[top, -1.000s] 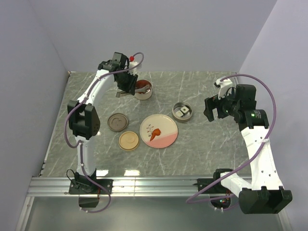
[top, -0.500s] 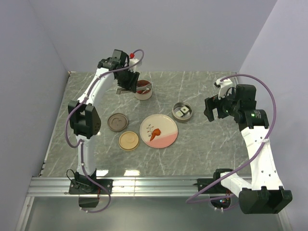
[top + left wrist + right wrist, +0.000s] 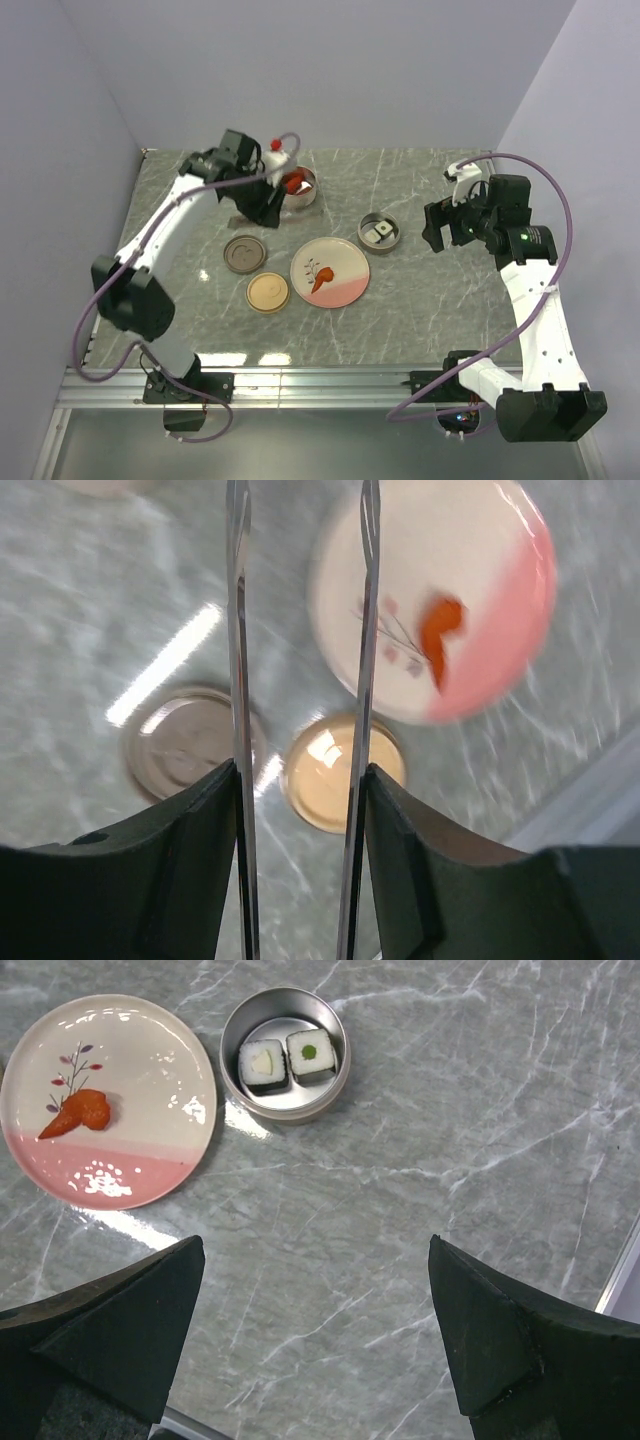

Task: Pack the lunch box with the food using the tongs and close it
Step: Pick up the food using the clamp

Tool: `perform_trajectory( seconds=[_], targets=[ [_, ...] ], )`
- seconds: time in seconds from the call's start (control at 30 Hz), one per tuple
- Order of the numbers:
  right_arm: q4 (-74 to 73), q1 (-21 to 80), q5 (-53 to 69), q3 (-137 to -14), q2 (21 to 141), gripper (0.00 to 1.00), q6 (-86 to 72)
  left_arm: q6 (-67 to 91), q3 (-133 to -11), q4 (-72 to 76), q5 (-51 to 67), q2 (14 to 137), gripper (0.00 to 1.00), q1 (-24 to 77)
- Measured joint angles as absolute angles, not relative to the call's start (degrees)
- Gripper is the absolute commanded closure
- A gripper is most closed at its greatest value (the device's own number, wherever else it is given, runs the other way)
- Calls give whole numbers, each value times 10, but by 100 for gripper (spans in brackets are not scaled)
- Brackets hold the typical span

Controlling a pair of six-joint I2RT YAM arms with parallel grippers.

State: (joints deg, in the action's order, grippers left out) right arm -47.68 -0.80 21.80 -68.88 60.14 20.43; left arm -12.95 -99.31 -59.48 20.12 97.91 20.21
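Observation:
My left gripper (image 3: 300,775) is part open, holding the silver tongs (image 3: 238,630); both slim arms run up between its fingers with a gap between them and nothing at their tips. It hangs (image 3: 262,202) by the back tin (image 3: 309,196) that holds red sausages (image 3: 296,183). An orange carrot piece (image 3: 322,281) (image 3: 80,1112) lies on the pink-and-cream plate (image 3: 345,258) (image 3: 480,650). A second round tin of the lunch box (image 3: 366,226) (image 3: 285,1112) holds two sushi pieces (image 3: 263,1065). My right gripper (image 3: 315,1250) (image 3: 435,225) is open and empty over bare table, right of that tin.
Two round lids lie left of the plate: a grey-brown one (image 3: 244,253) (image 3: 185,745) and a tan one (image 3: 268,293) (image 3: 320,770). Grey walls close the table at the back and both sides. A metal rail (image 3: 330,385) runs along the near edge.
My left arm has swung up and towards the near side with the tongs, from above the sausage tin to beside it. The right arm has not moved.

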Motion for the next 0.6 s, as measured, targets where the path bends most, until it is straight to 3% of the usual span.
perform_trajectory(
  seconds=[0.27, 0.6],
  targets=[
    [-477, -8, 229, -690, 609, 0, 202, -160, -754, -577, 203, 848, 42, 354],
    [-482, -8, 236, -694, 616, 0, 202, -184, -733, -527, 127, 841, 41, 376]
  ],
)
